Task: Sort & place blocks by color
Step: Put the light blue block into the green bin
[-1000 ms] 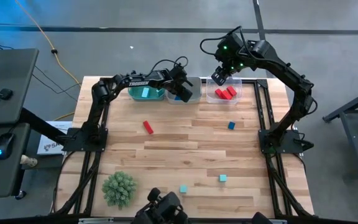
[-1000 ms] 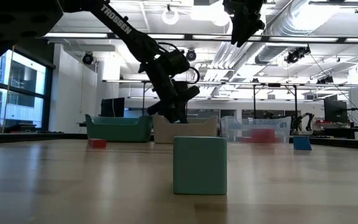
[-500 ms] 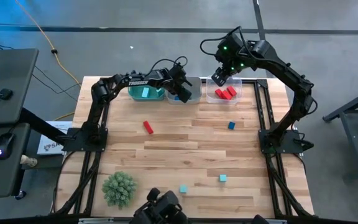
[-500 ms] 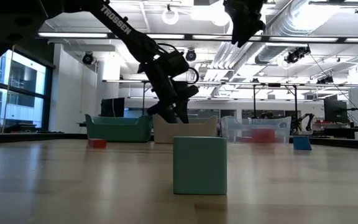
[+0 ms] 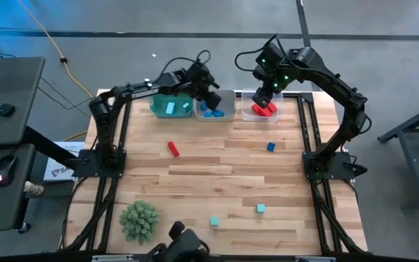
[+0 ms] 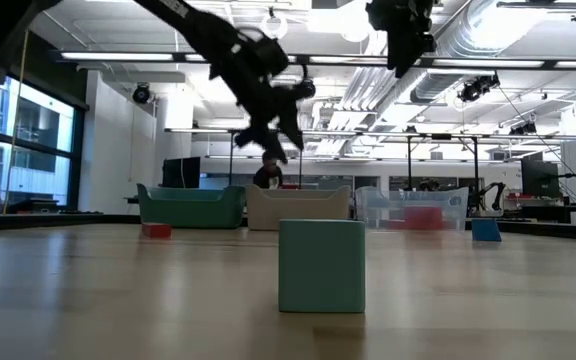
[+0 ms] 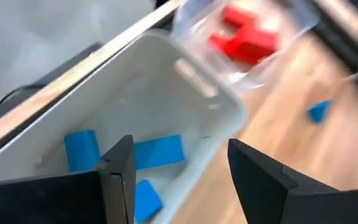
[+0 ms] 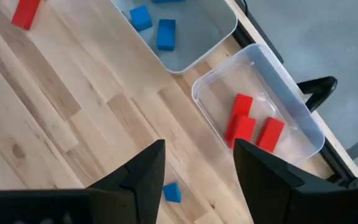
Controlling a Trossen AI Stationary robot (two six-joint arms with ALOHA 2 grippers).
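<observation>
Three bins stand in a row at the table's far edge: a teal bin (image 5: pixel 169 107), a white bin (image 5: pixel 214 109) with three blue blocks (image 7: pixel 159 151), and a clear bin (image 5: pixel 262 108) with three red blocks (image 8: pixel 247 127). My left gripper (image 7: pixel 179 146) hangs open above the white bin, holding nothing. My right gripper (image 8: pixel 199 146) is open, high above the table over the clear bin. Loose on the table lie a red block (image 5: pixel 173 148), a blue block (image 5: pixel 270 146) and two teal blocks (image 5: pixel 260 209) (image 5: pixel 214 220).
A green spiky plant ball (image 5: pixel 140 220) sits near the table's front left corner. The teal bin holds a teal block (image 5: pixel 169 108). In the low view a teal block (image 6: pixel 321 265) stands close in front. Bare wood lies between the loose blocks in mid-table.
My left gripper has opened and risen up from inside the white bin, and it now hangs well above the rim. The blue blocks stay in the bin. My right gripper has tipped a little more downward in place.
</observation>
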